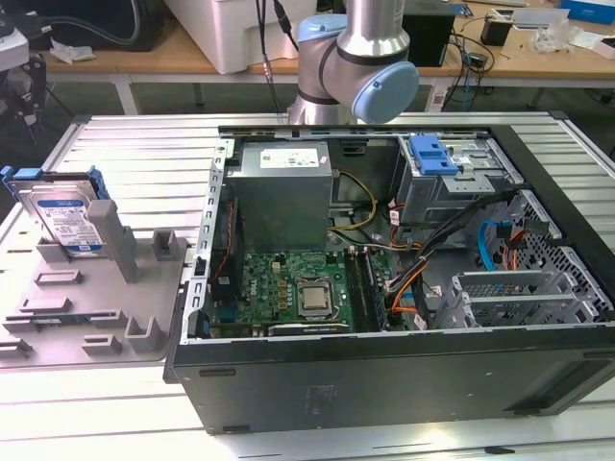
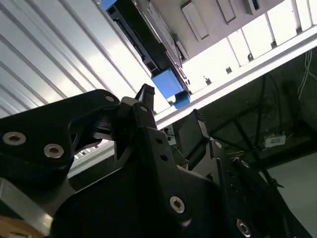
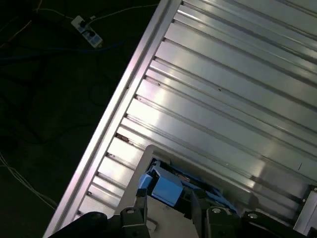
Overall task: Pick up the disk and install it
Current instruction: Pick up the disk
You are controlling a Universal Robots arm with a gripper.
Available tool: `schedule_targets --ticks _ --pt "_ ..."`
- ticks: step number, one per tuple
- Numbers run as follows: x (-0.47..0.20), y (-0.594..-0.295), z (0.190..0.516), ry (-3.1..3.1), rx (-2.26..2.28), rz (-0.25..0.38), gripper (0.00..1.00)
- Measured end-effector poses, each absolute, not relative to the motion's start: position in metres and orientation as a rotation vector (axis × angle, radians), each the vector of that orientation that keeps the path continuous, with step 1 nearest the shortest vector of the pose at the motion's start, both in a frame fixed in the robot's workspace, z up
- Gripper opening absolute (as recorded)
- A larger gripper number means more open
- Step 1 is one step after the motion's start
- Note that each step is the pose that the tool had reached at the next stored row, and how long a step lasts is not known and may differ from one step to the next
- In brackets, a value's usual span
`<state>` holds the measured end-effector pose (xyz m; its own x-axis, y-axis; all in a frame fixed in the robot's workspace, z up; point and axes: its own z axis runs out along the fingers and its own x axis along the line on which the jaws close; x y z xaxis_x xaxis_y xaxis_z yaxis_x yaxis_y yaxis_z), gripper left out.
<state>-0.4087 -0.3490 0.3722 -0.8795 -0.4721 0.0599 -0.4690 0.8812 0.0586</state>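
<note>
The disk (image 1: 67, 216) stands tilted on edge in a grey plastic holder (image 1: 96, 317) on the ribbed table, at the exterior view's left. It is silver with a white-and-blue label and a blue carrier frame. In both wrist views my gripper (image 2: 171, 111) (image 3: 168, 204) is open. The disk's blue carrier (image 2: 168, 84) (image 3: 166, 188) shows in the gap beyond the black fingertips (image 2: 146, 94), apart from them. Nothing is held. The arm's upper joints (image 1: 356, 58) stand behind the computer case.
An open computer case (image 1: 384, 360) lies in the middle of the table, with a motherboard (image 1: 288, 288), a grey power-supply box (image 1: 283, 192), cables and a drive cage with a light-blue latch plate (image 1: 432, 154). The table edge (image 3: 124, 99) and dark floor lie beside the holder.
</note>
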Motion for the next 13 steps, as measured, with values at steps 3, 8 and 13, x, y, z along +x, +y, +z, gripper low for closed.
schedule_targets --ticks 3,8,13 --pt "-0.4087 -0.3490 0.3717 -2.949 0.844 -0.061 0.48" --pt "-0.4087 -0.3490 0.3711 -2.901 0.989 -0.055 0.48" --pt "-0.4087 -0.3490 0.3710 -2.836 1.158 -0.048 0.48"
